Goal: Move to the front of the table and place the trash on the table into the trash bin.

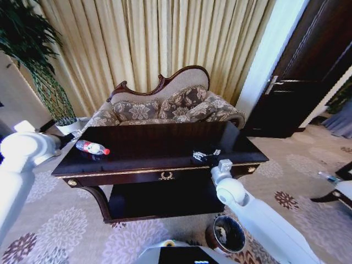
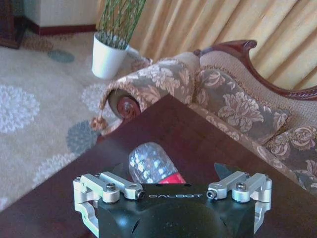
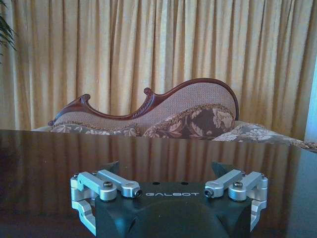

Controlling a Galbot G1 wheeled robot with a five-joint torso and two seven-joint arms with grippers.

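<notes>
On table (image 1: 137,144) — bottle (image 1: 92,147) before wide left end effector (image 2: 171,173); right end effector (image 3: 168,171) wide too.

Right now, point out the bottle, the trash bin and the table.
Bottle (image 1: 91,147), head view, on its clear middle near the red label.
Trash bin (image 1: 211,237), head view, on its brown outer wall at the left side.
Table (image 1: 159,143), head view, on a bare patch of its dark top.

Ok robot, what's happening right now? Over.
Left gripper open, hovering right by the bottle at the table's left end. Right gripper open, low over the table's right side near small scraps. Bin on floor, front right. Nothing blocking.
</notes>
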